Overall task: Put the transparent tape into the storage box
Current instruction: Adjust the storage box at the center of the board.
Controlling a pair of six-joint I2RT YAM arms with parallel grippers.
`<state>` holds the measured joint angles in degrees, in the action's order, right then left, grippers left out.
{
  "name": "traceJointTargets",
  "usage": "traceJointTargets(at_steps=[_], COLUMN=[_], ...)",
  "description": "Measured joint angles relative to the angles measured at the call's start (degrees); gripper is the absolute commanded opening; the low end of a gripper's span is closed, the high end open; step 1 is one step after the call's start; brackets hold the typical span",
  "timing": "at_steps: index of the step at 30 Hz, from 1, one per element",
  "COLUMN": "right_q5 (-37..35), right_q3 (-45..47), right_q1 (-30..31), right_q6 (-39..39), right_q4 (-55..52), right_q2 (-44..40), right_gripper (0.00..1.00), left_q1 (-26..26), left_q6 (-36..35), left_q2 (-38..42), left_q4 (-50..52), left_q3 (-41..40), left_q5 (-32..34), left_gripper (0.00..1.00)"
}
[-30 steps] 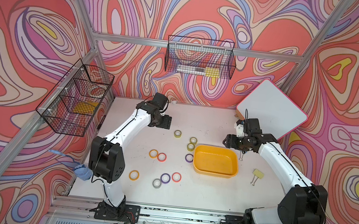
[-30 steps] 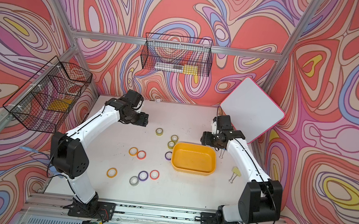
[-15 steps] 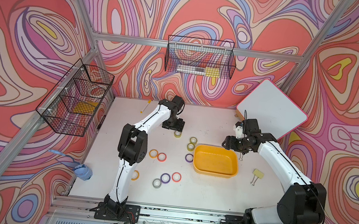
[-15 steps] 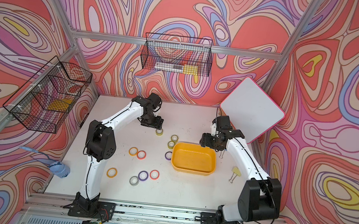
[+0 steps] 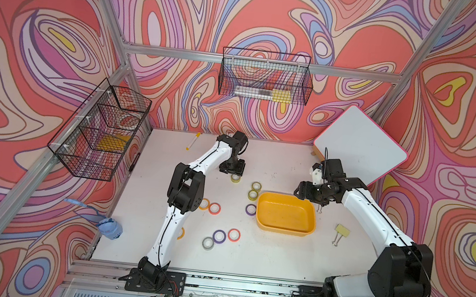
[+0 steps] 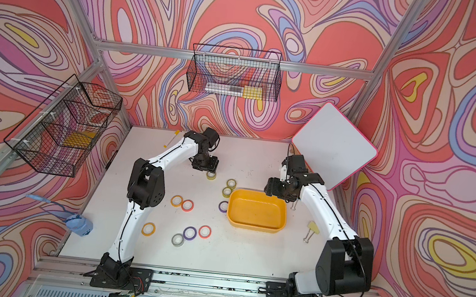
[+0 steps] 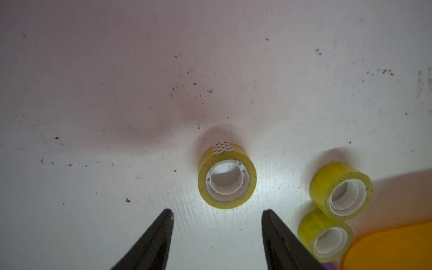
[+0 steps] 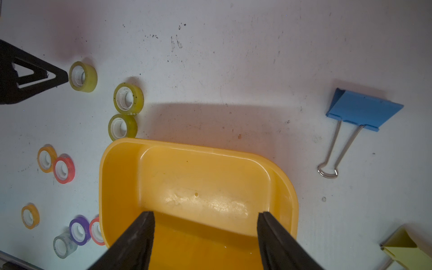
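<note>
Left wrist view (unlike both top views) shows left fingers (image 7: pixel 161 233) spread, empty, just short of the transparent tape (image 7: pixel 227 178). Two yellowish rolls (image 7: pixel 341 191) lie between it and the storage box (image 8: pixel 121 187); right fingers (image 8: pixel 138 233) parted, empty, above.

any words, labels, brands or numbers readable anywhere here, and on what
No text is readable.
White tab on the yellow-tinted tape roll: printed marks, no legible letters.
The whiteboard: blank.
Contents of the back wire basket: too small to read.
</note>
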<state>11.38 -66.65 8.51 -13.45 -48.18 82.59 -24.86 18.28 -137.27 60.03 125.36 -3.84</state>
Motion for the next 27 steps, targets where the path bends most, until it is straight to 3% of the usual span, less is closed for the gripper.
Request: traceJointTargets(at_steps=[8,17,19,27], right_q5=[-0.2,-3.3,-3.8,-3.8], right_q3=[1.1,5.8,7.4,10.2], right_q1=[0.0,-0.1,-0.6,-4.8], right_q6=[-0.7,-1.1,-1.5,-2.6], right_q4=[-0.2,-1.5,-1.8,-2.5], right_q2=[-1.2,-1.2,-1.2,-1.3], right_gripper=[0.74,0.65,0.58,0.55], left_q1=[-0.3,-1.6,-1.7,-1.7], left_q6=[0.0,-0.3,-0.3,-0.7], left_q2=[-2.5,-4.2,-4.3,-4.3], left_q4=[0.1,0.5,0.6,1.2], left_q3=[1.2,3.3,3.3,3.3], left_q5=[1.0,1.7,1.9,2.7], left_gripper=[0.73,0.74,0.74,0.74])
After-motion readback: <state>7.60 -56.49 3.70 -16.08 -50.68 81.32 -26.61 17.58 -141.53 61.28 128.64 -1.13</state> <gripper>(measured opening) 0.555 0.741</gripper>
